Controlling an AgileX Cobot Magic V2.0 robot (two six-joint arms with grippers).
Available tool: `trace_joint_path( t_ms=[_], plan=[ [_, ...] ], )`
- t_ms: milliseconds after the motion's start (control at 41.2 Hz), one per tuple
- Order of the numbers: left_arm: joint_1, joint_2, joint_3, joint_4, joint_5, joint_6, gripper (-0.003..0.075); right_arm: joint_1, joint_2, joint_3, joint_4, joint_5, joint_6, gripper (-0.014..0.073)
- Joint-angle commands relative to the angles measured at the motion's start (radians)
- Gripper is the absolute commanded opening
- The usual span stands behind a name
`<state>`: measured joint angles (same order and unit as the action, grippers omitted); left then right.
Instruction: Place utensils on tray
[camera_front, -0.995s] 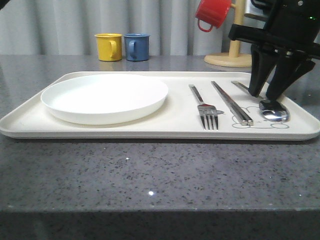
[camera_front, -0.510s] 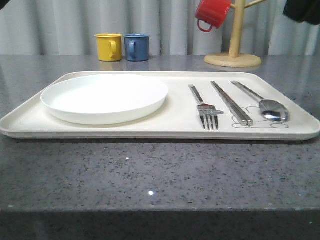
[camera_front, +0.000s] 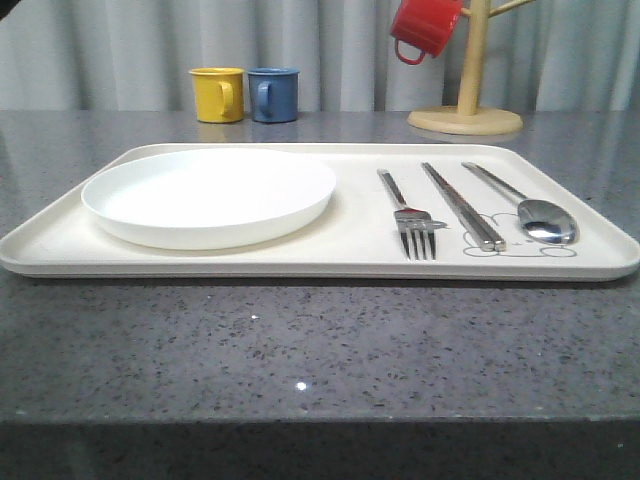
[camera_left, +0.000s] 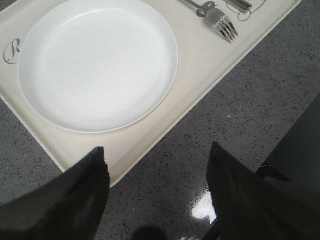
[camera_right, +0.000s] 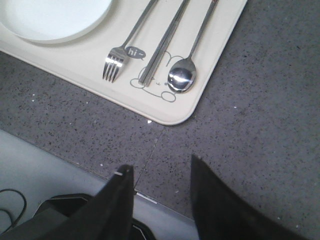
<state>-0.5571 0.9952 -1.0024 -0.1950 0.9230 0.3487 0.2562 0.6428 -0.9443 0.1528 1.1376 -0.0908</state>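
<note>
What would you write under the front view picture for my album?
Fork, chopsticks and spoon lie side by side on the cream tray beside a white plate.

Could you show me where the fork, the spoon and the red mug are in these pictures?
fork (camera_front: 419, 236), front view, on the base of its tines.
spoon (camera_front: 547, 220), front view, on the middle of its round bowl.
red mug (camera_front: 425, 23), front view, on its side wall, where it hangs on the wooden stand.

speckled grey countertop (camera_front: 300, 350) | on it: cream tray (camera_front: 360, 235), mugs (camera_front: 245, 95), mug tree (camera_front: 465, 120)
</note>
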Motion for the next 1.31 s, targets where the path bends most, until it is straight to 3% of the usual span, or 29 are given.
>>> trace_joint_path(
  t_ms=[0,267,558,704,825,873,1043,1286],
  plan=[
    [0.001,-0.008,-0.026,-0.018,-0.054,-0.012,0.0421,0.002,-0.110,0.036,-0.003,-0.080,-0.015,0.0309],
    [0.001,-0.008,-0.026,-0.018,-0.054,-0.012,0.0421,0.002,-0.323,0.130,-0.001,-0.105,-0.015,0.0309],
    [0.001,-0.008,-0.026,-0.018,-0.060,-0.012,0.0421,0.002,-0.344,0.143,0.008,-0.112,-0.015,0.0306],
    [0.001,-0.008,-0.026,-0.018,-0.063,-0.012,0.0414,0.002,-0.344,0.143,0.008,-0.118,-0.015,0.0175],
    [0.001,-0.008,-0.026,-0.018,-0.063,-0.012,0.0306,0.002,-0.344,0.143,0.008,-0.120,-0.015,-0.0002],
    [0.001,-0.008,-0.026,-0.018,-0.063,-0.012,0.0227,0.002,-0.344,0.143,0.008,-0.122,-0.015,-0.0069],
    [0.001,-0.008,-0.026,-0.018,-0.064,-0.012,-0.0012,0.002,-0.344,0.143,0.016,-0.132,-0.015,-0.0068],
    [0.001,-0.008,-0.026,-0.018,-0.075,-0.012,-0.0018,0.002,-0.344,0.143,0.018,-0.132,-0.015,-0.0068]
  ],
)
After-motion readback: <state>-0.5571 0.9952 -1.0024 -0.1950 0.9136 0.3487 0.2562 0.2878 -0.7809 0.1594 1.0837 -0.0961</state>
